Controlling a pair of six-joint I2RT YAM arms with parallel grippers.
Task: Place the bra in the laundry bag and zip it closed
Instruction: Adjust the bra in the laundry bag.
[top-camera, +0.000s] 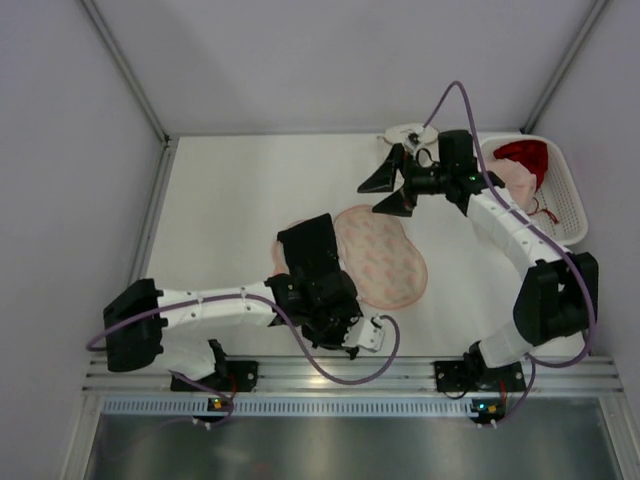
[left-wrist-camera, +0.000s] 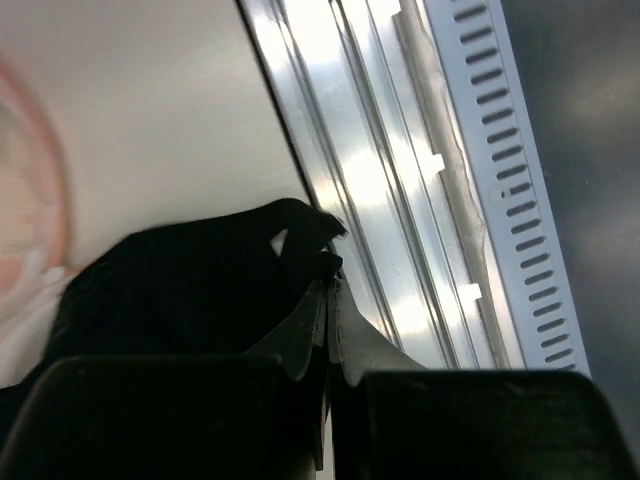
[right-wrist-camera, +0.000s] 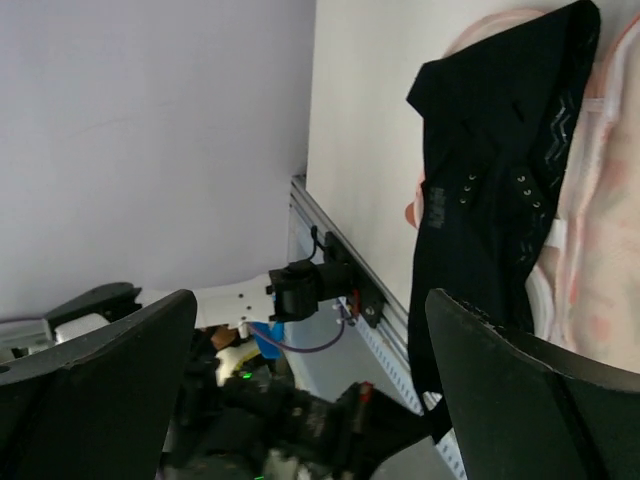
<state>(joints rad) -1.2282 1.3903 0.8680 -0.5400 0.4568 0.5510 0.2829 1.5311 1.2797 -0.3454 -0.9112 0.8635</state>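
My left gripper (left-wrist-camera: 330, 300) is clamped on the near end of the black bra (right-wrist-camera: 500, 180), close to the near edge of the desk (top-camera: 230, 200). I reckon that's to fold that end back onto the pink laundry bag (top-camera: 390, 265) it's draped across. The right gripper (top-camera: 372, 198) hovers spread wide beyond the bag, probably waiting to hold the opening.
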